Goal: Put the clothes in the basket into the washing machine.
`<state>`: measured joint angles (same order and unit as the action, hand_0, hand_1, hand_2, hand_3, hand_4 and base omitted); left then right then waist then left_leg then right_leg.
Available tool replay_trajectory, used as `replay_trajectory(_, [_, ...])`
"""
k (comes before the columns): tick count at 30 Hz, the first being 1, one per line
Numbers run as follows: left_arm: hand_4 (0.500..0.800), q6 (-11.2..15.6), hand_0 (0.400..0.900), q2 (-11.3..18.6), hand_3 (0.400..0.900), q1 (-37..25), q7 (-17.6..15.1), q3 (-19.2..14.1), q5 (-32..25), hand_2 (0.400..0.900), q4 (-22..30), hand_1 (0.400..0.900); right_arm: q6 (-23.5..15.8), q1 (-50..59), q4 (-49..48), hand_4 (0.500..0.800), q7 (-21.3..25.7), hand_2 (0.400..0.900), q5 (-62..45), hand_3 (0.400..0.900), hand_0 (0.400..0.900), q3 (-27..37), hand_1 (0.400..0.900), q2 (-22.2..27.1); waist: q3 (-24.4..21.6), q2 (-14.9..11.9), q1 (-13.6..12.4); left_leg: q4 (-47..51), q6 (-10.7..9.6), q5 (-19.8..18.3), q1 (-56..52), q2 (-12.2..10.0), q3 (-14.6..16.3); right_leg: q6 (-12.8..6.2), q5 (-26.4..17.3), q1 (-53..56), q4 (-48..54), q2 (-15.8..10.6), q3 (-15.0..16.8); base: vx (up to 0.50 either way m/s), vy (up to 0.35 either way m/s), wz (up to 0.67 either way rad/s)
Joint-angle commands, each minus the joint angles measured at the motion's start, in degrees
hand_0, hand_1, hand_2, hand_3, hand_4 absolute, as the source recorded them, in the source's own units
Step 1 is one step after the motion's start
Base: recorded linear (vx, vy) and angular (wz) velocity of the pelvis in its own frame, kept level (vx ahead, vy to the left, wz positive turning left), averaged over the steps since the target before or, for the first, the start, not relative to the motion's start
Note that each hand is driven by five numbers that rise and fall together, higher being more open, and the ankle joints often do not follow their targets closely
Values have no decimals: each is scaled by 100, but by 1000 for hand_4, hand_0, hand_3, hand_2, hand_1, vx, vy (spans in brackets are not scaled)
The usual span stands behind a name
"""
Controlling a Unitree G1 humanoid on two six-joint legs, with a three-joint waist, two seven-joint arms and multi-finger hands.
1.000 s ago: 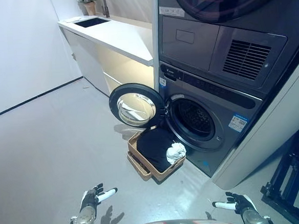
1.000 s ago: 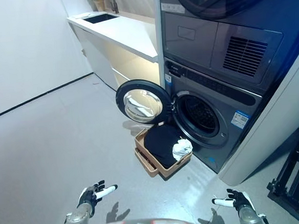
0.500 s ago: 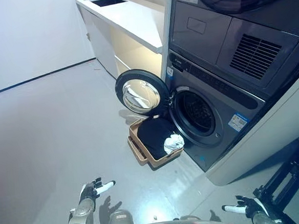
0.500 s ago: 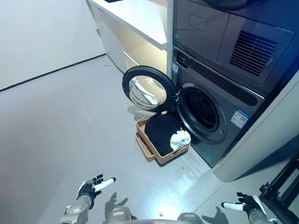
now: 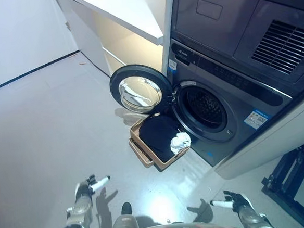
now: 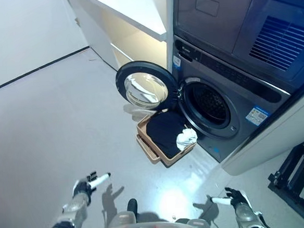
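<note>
Both hands hang low over the floor (image 5: 43, 132) with fingers loosely spread, holding nothing: the left hand (image 5: 85, 187) at lower left, the right hand (image 5: 232, 202) at lower right. Well ahead of them and between the two sits the basket (image 5: 144, 151), holding a dark garment (image 5: 157, 137) and a white cloth (image 5: 180, 142). Just beyond it the washer (image 5: 219, 104) stands with its door (image 5: 139, 91) swung open to the left

A second grey appliance (image 5: 250, 23) with a vent grille (image 5: 285, 44) sat stacked above. A white counter (image 5: 126, 11) ran along the wall to the left, above a grey floor (image 5: 43, 127). A black metal frame (image 5: 295, 179) stood at lower right.
</note>
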<state>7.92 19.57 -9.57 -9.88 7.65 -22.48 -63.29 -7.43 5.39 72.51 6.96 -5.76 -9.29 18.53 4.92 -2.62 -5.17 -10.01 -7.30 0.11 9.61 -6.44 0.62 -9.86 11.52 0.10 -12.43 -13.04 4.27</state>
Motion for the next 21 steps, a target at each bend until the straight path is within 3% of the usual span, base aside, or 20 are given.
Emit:
replay_trajectory(1, [800, 380, 900, 348, 900, -243, -120, -80, 20, 900, 284, 900, -149, 36, -206, 800, 191, 900, -269, 900, 900, -50, 900, 307, -436, -189, 106, 289, 95, 1082, 1284, -21, -389, -239, -1607, 1042, 118, -436, 217, 221, 146, 14])
replay_trajectory(4, [800, 424, 900, 394, 900, -194, -175, -99, -2, 900, 505, 900, -145, 120, -297, 800, 226, 900, -287, 900, 900, -74, 900, 311, -502, -291, 21, -211, 348, 637, 1549, 317, -379, -236, -2574, 951, 133, -690, 223, 289, 216, 4])
replay_trajectory(9, [800, 432, 900, 397, 900, -196, -227, -122, 29, 900, 386, 900, -230, 353, -491, 800, 284, 900, -462, 900, 900, -147, 900, 319, -308, -153, 63, -464, 754, 104, 1208, 724, -461, 166, -3439, 349, -889, -674, 561, 246, 276, -5])
replay_trajectory(12, [800, 408, 900, 390, 900, -152, -214, -231, 54, 900, 323, 900, -239, 328, -575, 800, 262, 900, -403, 900, 900, -213, 900, 261, -115, -85, 135, -509, 920, -223, 758, 875, -341, 232, -3241, -68, -1186, -746, 233, 193, 241, -28])
replay_trajectory(14, [800, 412, 900, 347, 900, -204, -193, -276, 14, 900, 162, 900, -223, 349, -439, 800, 260, 900, -359, 900, 900, -236, 900, 244, 14, -40, 230, -353, 967, -368, 348, 930, -318, 285, -2528, -580, -898, -548, 13, 281, 123, -9])
replay_trajectory(16, [800, 398, 900, 306, 900, -279, -169, -261, 8, 900, -77, 900, -220, 342, -340, 800, 250, 900, -343, 900, 900, -195, 900, 235, 95, -38, 392, -164, 924, -417, 40, 1005, -398, 218, -2104, -885, -341, -399, -219, 296, 15, 27])
replay_trajectory(18, [800, 372, 900, 271, 900, -374, -141, -254, 22, 900, -258, 900, -222, 293, -362, 800, 249, 900, -327, 900, 900, -174, 900, 227, 228, -134, 614, -81, 868, -567, -324, 1074, -495, 83, -2064, -1057, 344, -307, -388, 357, -85, 59])
replay_trajectory(21, [800, 358, 900, 212, 900, -402, -91, -233, 73, 900, -277, 900, -227, 171, -408, 800, 221, 900, -302, 900, 900, -154, 900, 226, 372, -218, 842, -49, 776, -763, -722, 1058, -668, -85, -2244, -1083, 762, -201, -267, 293, -116, 51])
